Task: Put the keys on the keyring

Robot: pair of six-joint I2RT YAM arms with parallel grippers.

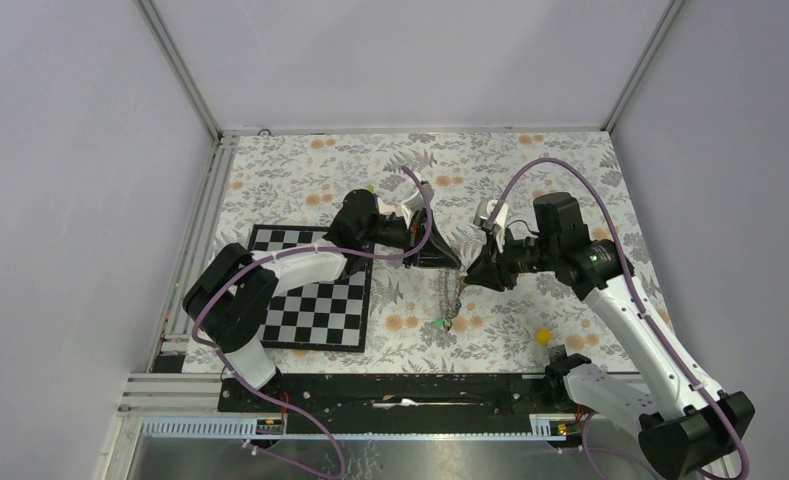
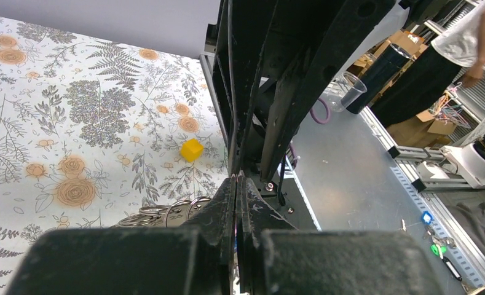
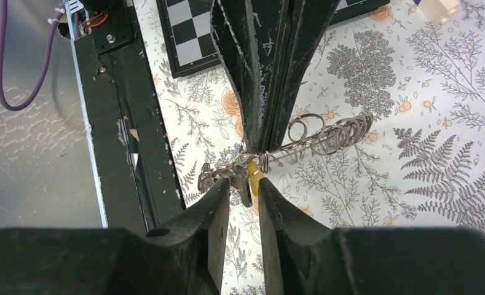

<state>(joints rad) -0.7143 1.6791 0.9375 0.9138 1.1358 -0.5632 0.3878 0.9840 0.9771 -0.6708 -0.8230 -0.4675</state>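
Observation:
The keyring (image 1: pixel 453 298) is a thin grey coil of wire loops hanging between my two grippers above the floral mat. My left gripper (image 1: pixel 448 262) is shut on its upper end; in the right wrist view its black fingers (image 3: pixel 261 92) pinch the wire, with the loops (image 3: pixel 332 135) trailing right. The loops also show left of the left gripper (image 2: pixel 238 178) in its wrist view (image 2: pixel 160 215). My right gripper (image 1: pixel 473 278) stands narrowly apart (image 3: pixel 243 184), with a yellow-headed key (image 3: pixel 254 178) and a dark key (image 3: pixel 244 190) filling the gap at its tips. A green key (image 1: pixel 438 323) hangs at the ring's low end.
A chessboard (image 1: pixel 315 305) lies left of the grippers and also shows in the right wrist view (image 3: pixel 190 31). A small yellow piece (image 1: pixel 543 337) sits on the mat near the right arm's base and shows in the left wrist view (image 2: pixel 191 149). A black rail (image 1: pixel 390 390) runs along the near edge.

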